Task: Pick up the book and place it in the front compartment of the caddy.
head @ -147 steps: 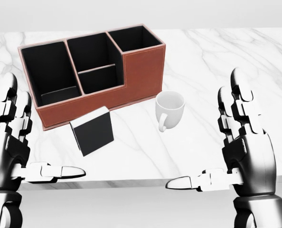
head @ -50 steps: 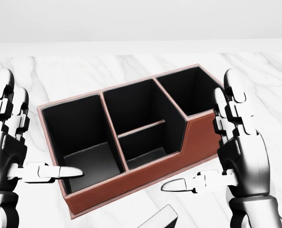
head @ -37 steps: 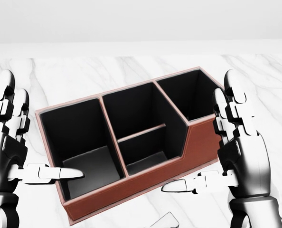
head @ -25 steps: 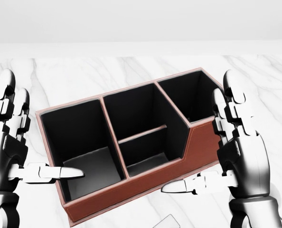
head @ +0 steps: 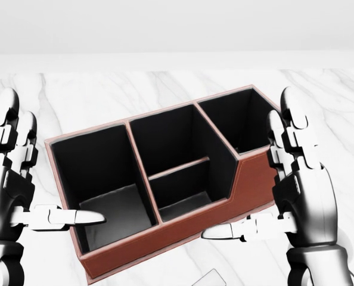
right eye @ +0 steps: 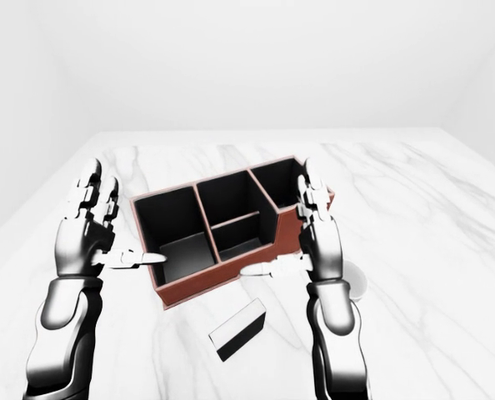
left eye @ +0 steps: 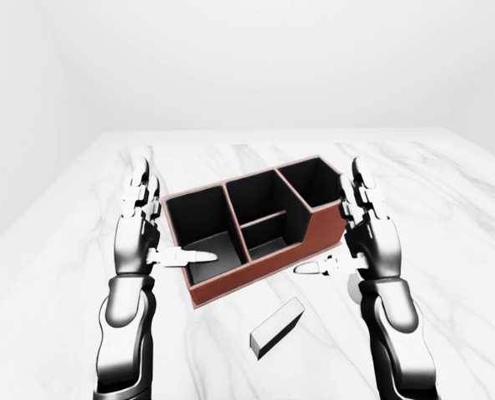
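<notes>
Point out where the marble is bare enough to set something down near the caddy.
Bare marble runs wide to the right of the caddy in the left-eye view, and likewise left of the left hand. Below the caddy it is crowded: the book lies there between both arms, with a white mug partly hidden behind the right hand.

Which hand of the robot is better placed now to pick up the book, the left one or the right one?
Probably the right hand. In the right-eye view the book lies below the caddy, nearer under this hand's thumb than the left hand, which hangs further to the left. Both hands are open and empty.
</notes>
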Robot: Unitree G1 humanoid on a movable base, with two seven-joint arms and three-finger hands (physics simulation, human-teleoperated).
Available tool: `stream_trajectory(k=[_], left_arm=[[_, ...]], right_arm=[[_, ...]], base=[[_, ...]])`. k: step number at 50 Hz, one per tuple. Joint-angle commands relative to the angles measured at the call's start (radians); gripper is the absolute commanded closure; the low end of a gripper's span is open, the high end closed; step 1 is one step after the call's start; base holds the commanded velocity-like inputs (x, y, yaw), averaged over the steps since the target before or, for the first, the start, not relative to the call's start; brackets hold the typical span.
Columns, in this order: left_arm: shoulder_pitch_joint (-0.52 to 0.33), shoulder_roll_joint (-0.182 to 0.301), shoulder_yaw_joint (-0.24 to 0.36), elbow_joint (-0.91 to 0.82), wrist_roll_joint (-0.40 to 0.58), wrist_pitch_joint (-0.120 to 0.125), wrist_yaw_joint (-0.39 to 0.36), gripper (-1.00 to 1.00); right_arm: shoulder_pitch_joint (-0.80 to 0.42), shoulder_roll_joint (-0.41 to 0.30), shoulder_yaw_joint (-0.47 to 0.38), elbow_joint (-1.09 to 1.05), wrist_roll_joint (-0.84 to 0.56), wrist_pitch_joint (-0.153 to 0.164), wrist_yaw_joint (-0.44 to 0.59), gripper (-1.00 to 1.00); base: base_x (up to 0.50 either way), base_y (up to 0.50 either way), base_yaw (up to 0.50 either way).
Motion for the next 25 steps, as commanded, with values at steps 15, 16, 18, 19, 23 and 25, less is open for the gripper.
stream_trajectory(k=[15, 16, 18, 19, 23, 25], left_arm=[[0.010, -0.006, -0.013, 0.006, 0.009, 0.000, -0.002, -1.00], [0.011, -0.006, -0.014, 0.007, 0.009, 0.000, -0.002, -1.00], [0.011, -0.006, -0.015, -0.001, 0.010, 0.000, -0.003, -1.00], [0.012, -0.006, -0.015, -0.001, 0.010, 0.000, -0.003, -1.00], [0.010, -0.006, -0.014, 0.007, 0.010, 0.000, -0.004, -1.00], [0.013, -0.007, -0.014, 0.003, 0.011, 0.000, -0.004, -1.00]], right_arm=[[-0.072, -0.020, -0.034, -0.014, -0.033, 0.000, -0.002, -1.00], [-0.071, -0.021, -0.034, -0.017, -0.035, 0.000, -0.001, -1.00], [-0.072, -0.022, -0.034, -0.014, -0.042, 0.000, 0.002, -1.00], [-0.075, -0.024, -0.037, -0.004, -0.044, 0.000, 0.004, -1.00], [-0.079, -0.025, -0.038, -0.010, -0.051, 0.000, 0.007, -1.00], [-0.079, -0.027, -0.037, -0.007, -0.059, 0.000, 0.012, -1.00]], base=[[0.00, 0.00, 0.00], [0.00, 0.00, 0.00], [0.00, 0.00, 0.00], [0.00, 0.00, 0.00], [0.00, 0.00, 0.00], [0.00, 0.00, 0.00]])
